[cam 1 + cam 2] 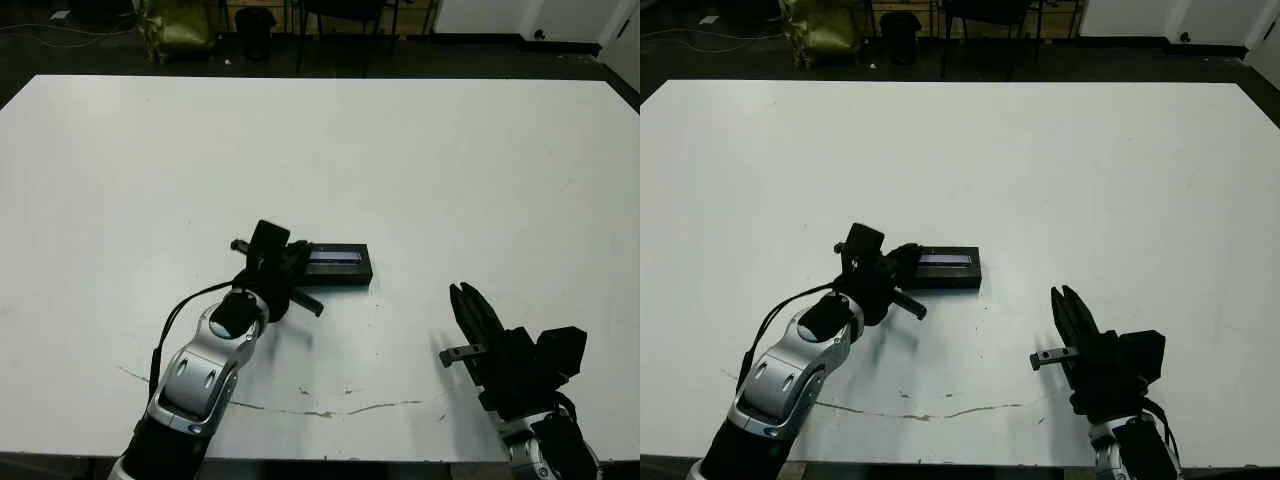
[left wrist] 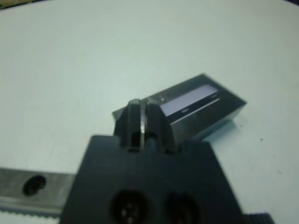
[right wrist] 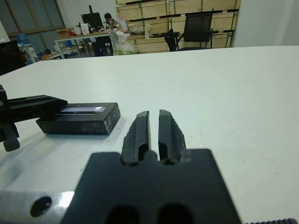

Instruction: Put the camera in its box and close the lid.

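Observation:
The lid point(image 1: 342, 263), a black shell with a glossy silver-grey stripe, lies flat on the box near the table's middle, also seen in the right wrist view point(image 3: 81, 119). The camera is hidden from every view. My left gripper point(image 1: 298, 258) is shut, its fingertips resting on the lid's left end; the left wrist view shows the pressed-together fingers point(image 2: 140, 116) over the striped lid point(image 2: 201, 103). My right gripper point(image 1: 463, 293) is shut on nothing, hovering near the front right, well apart from the lid.
The white table point(image 1: 420, 150) has a thin cracked line point(image 1: 330, 408) near its front edge. Chairs and dark floor lie beyond the far edge. In the right wrist view a person point(image 3: 109, 17) sits at a distant desk.

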